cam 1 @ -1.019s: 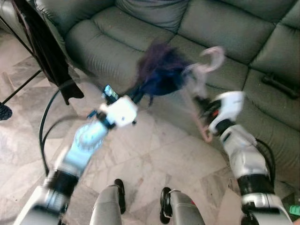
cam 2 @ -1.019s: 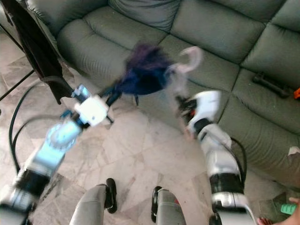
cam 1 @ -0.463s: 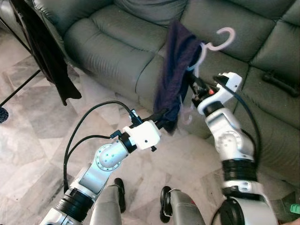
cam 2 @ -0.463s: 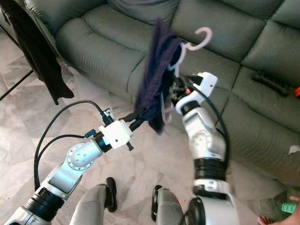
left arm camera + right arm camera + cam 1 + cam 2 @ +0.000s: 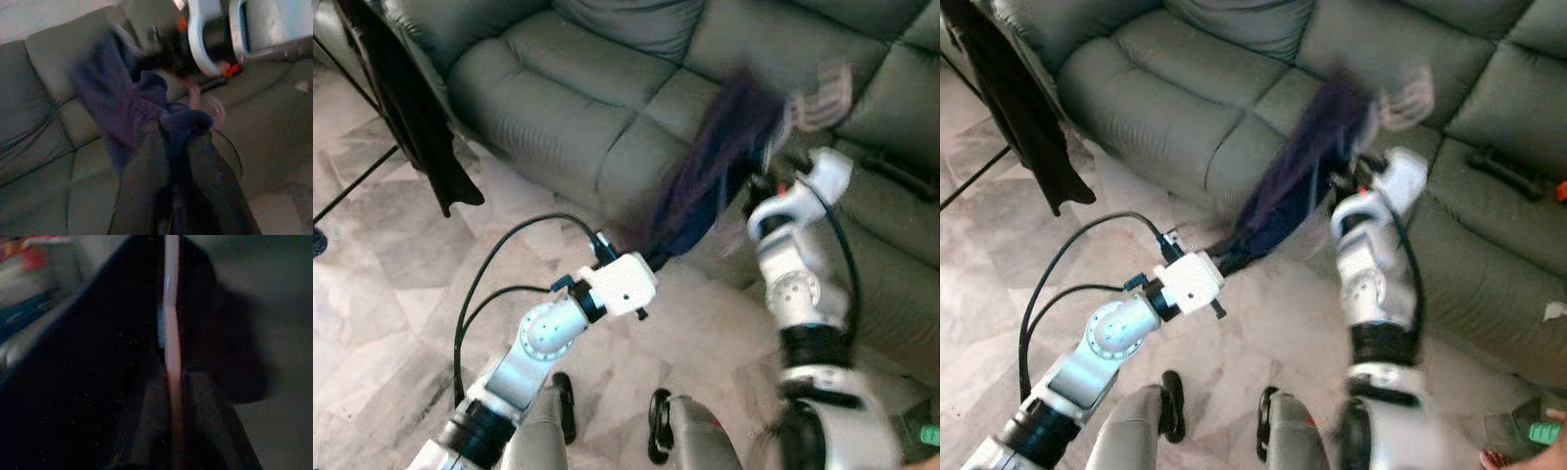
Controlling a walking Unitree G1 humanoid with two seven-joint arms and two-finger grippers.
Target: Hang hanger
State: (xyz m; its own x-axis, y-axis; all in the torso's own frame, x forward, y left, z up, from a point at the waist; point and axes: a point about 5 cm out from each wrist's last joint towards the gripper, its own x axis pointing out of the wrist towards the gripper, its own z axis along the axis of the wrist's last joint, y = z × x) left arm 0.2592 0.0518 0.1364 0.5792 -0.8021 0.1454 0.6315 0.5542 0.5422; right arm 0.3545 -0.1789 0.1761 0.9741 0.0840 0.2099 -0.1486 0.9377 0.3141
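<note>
Hanger point(image 5: 818, 98) with a dark blue garment point(image 5: 710, 186), held between both arms over a grey sofa point(image 5: 568, 88).
Right tool point(image 5: 171, 382) grips the pink hanger, its bar pinched between the fingers; the hook sits blurred at 1 o'clock. Left tool point(image 5: 178, 161) clamps the garment's lower end, at 7 o'clock from the hanger. A black cloth point(image 5: 406, 108) hangs at 10 o'clock above the marble floor point(image 5: 372, 294).
</note>
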